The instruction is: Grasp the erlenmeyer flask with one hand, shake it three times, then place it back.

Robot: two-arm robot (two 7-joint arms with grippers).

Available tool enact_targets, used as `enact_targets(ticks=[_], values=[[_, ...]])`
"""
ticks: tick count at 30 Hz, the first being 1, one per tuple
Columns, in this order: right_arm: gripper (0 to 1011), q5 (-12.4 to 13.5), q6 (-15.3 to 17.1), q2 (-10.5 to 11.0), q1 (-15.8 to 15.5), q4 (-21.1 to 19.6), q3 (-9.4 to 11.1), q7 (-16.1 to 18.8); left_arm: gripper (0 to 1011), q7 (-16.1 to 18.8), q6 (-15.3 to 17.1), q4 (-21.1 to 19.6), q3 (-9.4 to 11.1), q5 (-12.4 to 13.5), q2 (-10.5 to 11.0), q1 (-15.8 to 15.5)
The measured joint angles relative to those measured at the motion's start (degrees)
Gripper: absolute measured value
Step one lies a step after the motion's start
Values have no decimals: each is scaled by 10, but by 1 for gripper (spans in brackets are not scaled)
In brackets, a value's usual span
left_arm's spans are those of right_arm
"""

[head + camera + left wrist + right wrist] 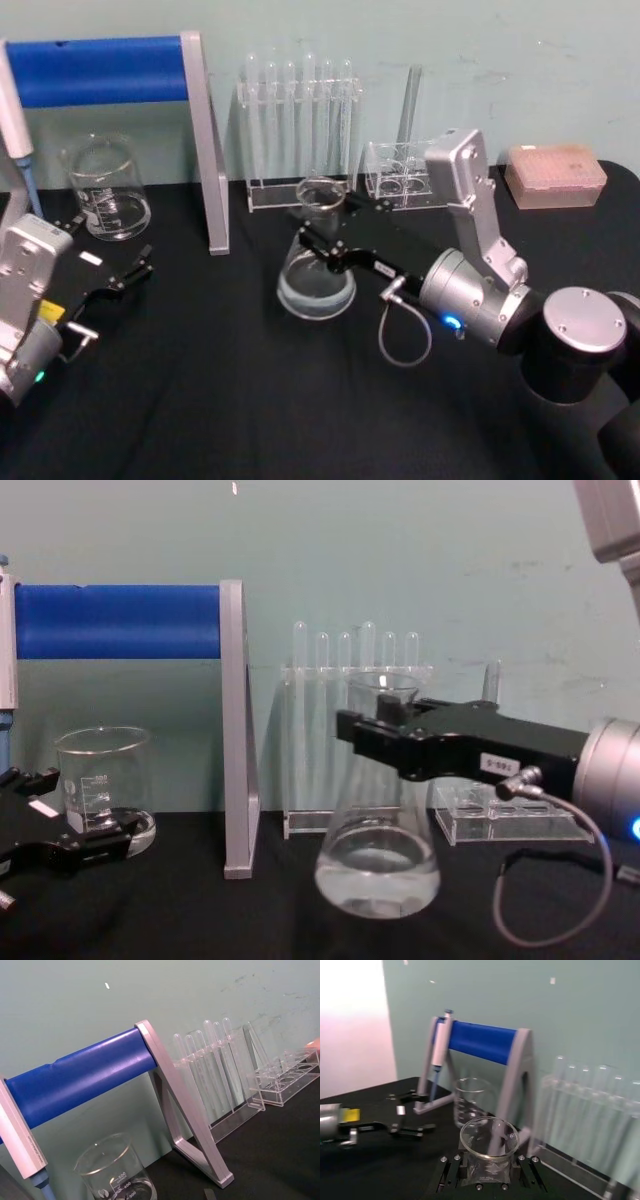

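One step appears done: the erlenmeyer flask (378,852), at mid-tabletop (200,400), is clamped at its neck by the right tool (372,730). Three shakes and the return are judged outstanding. The left tool (105,248) is parked, spread wide, beside the beaker (115,1175), on which "500" and "400" are read; the right tool's white label (497,764) cannot be read.

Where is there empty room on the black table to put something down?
The front of the table is bare, between the left end effector and the right arm, in front of the erlenmeyer flask that the right end effector grips. The back row is crowded: beaker, blue stand, test tube rack.
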Motion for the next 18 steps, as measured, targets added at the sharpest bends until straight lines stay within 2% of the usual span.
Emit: enact_targets(ticks=[18], values=[[449, -26, -7, -4, 15, 45, 74, -55, 1001, 0, 0, 0, 0, 0, 0, 0]])
